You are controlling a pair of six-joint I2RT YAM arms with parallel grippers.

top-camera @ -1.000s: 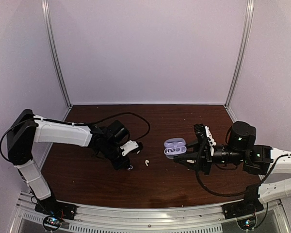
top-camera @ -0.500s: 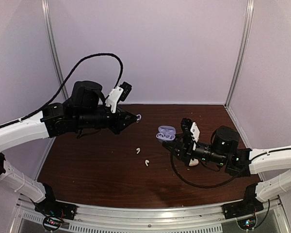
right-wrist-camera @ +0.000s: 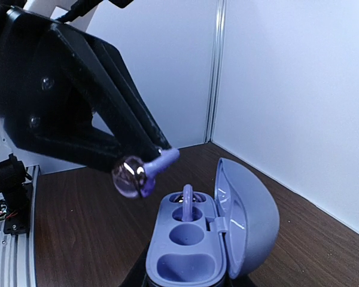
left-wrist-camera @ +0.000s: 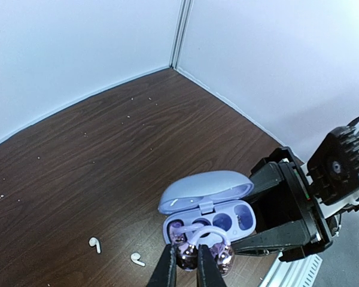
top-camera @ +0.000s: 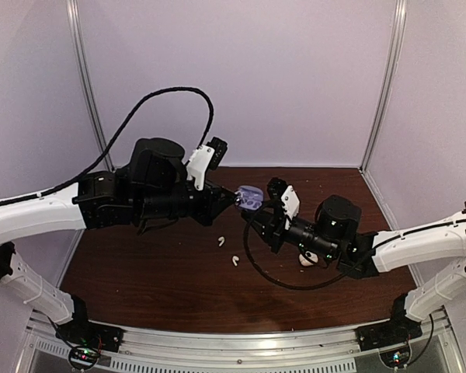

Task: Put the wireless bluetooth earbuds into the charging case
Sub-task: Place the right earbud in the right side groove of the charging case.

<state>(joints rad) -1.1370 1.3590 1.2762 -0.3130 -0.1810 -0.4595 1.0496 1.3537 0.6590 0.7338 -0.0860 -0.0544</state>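
The open lavender charging case (left-wrist-camera: pixel 207 198) is held up in the air by my right gripper (top-camera: pixel 258 211), which is shut on its base. One purple earbud (right-wrist-camera: pixel 187 203) sits in the case's far slots. My left gripper (left-wrist-camera: pixel 185 267) is shut on a second purple earbud (left-wrist-camera: pixel 191 253), a pair of shiny bulbs joined by an arch. It hangs just beside the case's filled end, away from the empty slots (right-wrist-camera: pixel 187 234). Two white earbuds (top-camera: pixel 220 242) (top-camera: pixel 235 260) lie on the brown table below.
A small white object (top-camera: pixel 307 259) lies on the table (top-camera: pixel 140 264) under my right arm. White walls with metal corner posts (top-camera: pixel 89 93) close in the back and sides. A black cable (top-camera: pixel 276 281) loops in the air along the right arm.
The left arm rose from the table and both arms came together at mid-height. The left carried the purple earbud up and rightwards. The right moved the open case leftwards to meet it.
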